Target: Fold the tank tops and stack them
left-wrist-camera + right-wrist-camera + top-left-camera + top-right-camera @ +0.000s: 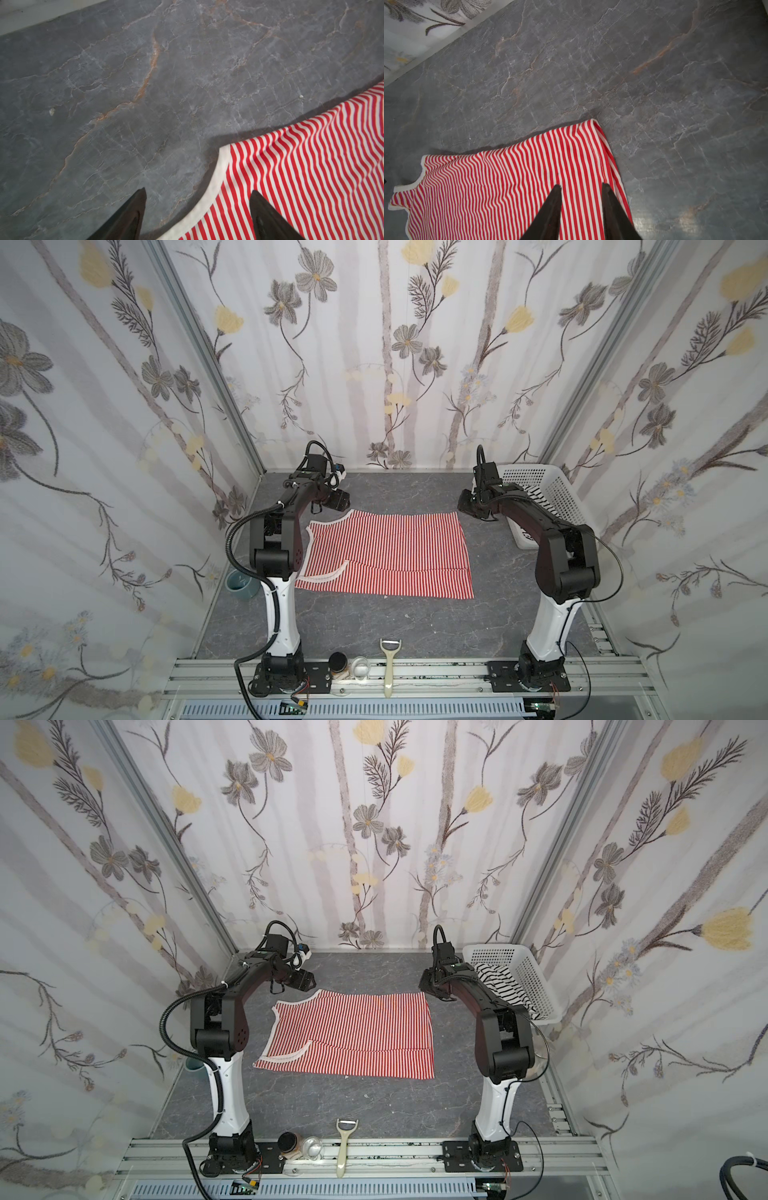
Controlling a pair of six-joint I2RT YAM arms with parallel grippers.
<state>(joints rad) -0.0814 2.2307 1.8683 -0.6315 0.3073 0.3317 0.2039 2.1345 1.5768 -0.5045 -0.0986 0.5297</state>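
Left gripper (197, 190): fingers wide apart, clamped on nothing. I see one finger over striped cloth and the other over bare table (374, 626).

Right gripper (581, 185): fingers a little apart with flat cloth showing in the gap. I see nothing pinched.

1. Red top (386, 556): red-and-white stripes, flat at mid-table and lying sideways. The white-edged armholes and neck face the left arm and the hem faces the right. A band along its near side is folded over. Its far left corner lies under the left gripper and its far right corner under the right gripper.
2. Black-striped top (503, 986): crumpled inside the basket (536, 977) at the far right corner of the table, partly hidden by the right arm.
3. Open room: I count a strip of bare grey table between the red top's far edge and the back wall, a narrower one between hem and basket, and a wide stretch on the near side up to the rail.
4. Near rail: peeler (390, 668), dark-lidded jar (338, 664), glass (360, 668).
5. Left edge: cup (241, 583), behind the left arm's base.
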